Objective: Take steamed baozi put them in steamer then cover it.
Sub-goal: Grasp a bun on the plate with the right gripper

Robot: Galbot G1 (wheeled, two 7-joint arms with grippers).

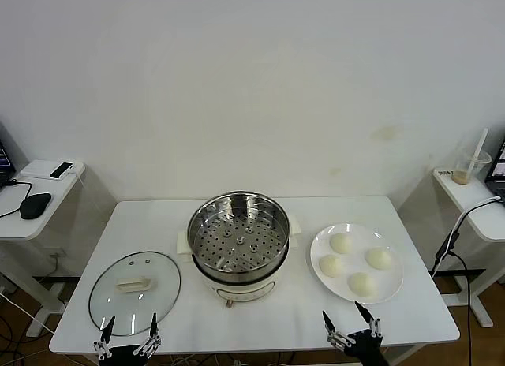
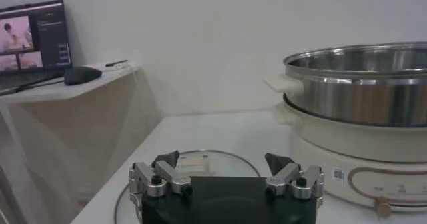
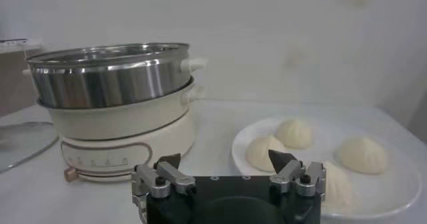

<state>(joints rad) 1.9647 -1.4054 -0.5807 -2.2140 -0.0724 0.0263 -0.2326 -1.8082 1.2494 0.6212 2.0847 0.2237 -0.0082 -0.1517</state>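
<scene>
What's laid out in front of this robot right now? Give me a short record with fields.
steamer: table centre, uncovered, perforated tray bare
baozi: four on the white plate, on the steamer's right
cover: flat on the table, on the steamer's left
left gripper: open, near table edge, by the cover
right gripper: open, near table edge, by the plate
</scene>
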